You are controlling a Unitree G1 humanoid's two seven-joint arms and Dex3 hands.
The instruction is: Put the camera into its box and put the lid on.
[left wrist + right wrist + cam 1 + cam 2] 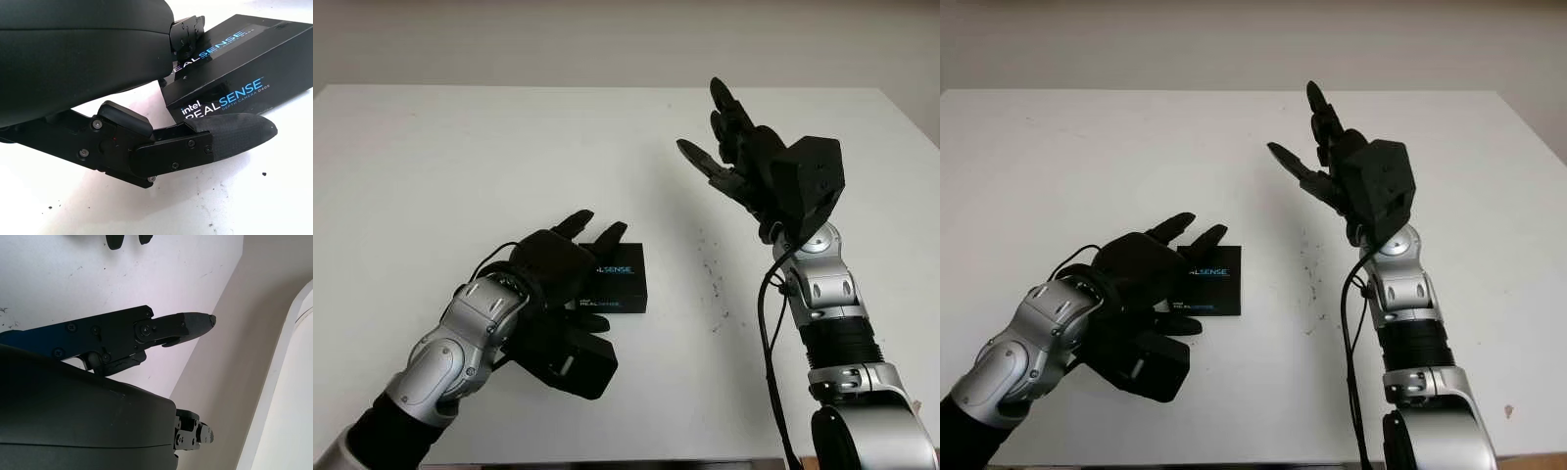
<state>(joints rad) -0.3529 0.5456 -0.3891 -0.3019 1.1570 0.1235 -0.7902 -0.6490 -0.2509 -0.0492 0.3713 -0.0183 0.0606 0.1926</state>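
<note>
A black Intel RealSense camera box [621,280] lies shut on the white table [460,157], a little left of the middle near the front. My left hand [570,262] is over it: two fingers reach across the lid, and the thumb [230,132] runs along the box's near side [244,93]. Whether the thumb touches that side I cannot tell. My right hand [724,147] is open, raised well above the table to the right of the box, fingers pointing up and away. The camera itself is not to be seen.
Small dark specks [713,269] mark the table between the box and the right arm. The table's far edge meets a pale wall [254,333]. A black cable [769,333] hangs along the right forearm.
</note>
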